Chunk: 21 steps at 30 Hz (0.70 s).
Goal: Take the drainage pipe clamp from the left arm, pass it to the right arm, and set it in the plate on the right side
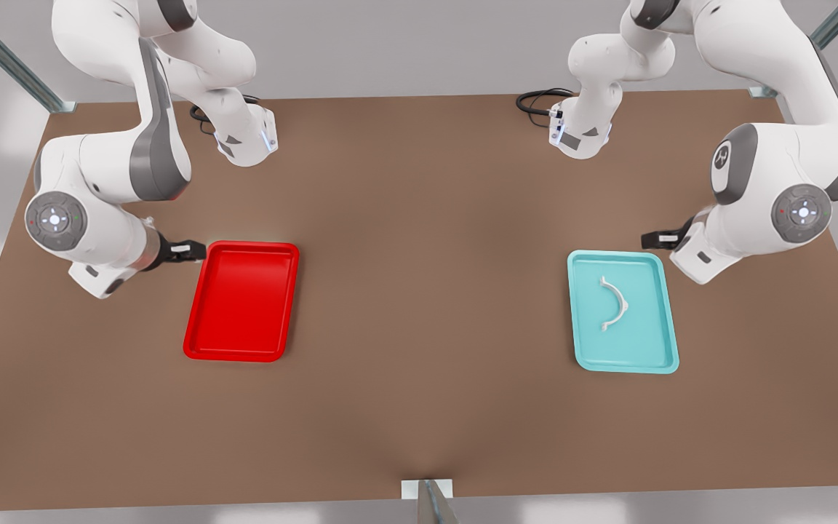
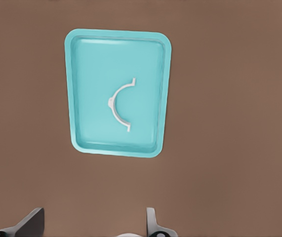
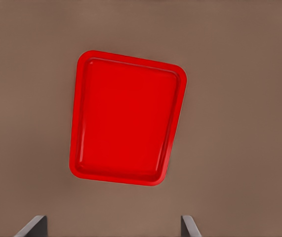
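The drainage pipe clamp (image 1: 614,303) (image 2: 120,104), a thin white half-ring, lies flat inside a teal tray (image 1: 653,356) (image 2: 81,133) on the front view's right. My left gripper (image 1: 653,238) (image 2: 92,228) hovers open just beyond that tray's far right corner, apart from the clamp, with nothing between its fingers. The red plate (image 1: 241,349) (image 3: 126,128) sits on the front view's left and holds nothing. My right gripper (image 1: 192,249) (image 3: 111,230) hangs open at the plate's far left corner, also holding nothing.
Both trays rest on a brown table (image 1: 426,240) with wide bare room between them. The arm bases (image 1: 248,142) (image 1: 583,131) stand at the far edge with black cables. A metal post (image 1: 430,502) rises at the near edge.
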Available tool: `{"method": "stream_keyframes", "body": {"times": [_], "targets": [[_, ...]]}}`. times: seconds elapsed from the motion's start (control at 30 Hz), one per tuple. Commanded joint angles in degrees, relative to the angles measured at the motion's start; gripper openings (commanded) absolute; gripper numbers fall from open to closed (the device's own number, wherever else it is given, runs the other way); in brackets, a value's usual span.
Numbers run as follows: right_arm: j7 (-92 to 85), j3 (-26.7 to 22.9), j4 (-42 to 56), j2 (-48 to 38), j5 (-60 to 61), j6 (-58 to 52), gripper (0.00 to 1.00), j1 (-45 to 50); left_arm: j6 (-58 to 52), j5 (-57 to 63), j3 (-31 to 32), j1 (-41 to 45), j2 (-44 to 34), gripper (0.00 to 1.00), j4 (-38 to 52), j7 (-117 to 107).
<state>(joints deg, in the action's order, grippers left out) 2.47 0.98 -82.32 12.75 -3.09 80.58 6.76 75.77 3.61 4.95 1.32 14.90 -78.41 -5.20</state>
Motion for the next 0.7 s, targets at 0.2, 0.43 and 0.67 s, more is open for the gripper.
{"method": "stream_keyframes", "body": {"times": [0.2, 0.43, 0.67], "targets": [[-0.2, -0.2, -1.0, -0.1, 1.2, 4.9, 1.00, -1.4, 16.6, -0.3, -0.4, 0.0, 9.5, 1.00, -1.7, 4.3], [-0.2, -0.2, -2.0, -0.2, 1.2, 5.6, 1.00, -1.4, 44.2, -0.4, -3.6, 0.0, 7.5, 1.00, -29.4, -23.4], [-0.2, -0.1, -2.4, -0.1, 1.4, 5.6, 1.00, -1.4, 61.4, -4.3, -4.0, -1.1, 8.0, 1.00, -39.2, -34.3]]}}
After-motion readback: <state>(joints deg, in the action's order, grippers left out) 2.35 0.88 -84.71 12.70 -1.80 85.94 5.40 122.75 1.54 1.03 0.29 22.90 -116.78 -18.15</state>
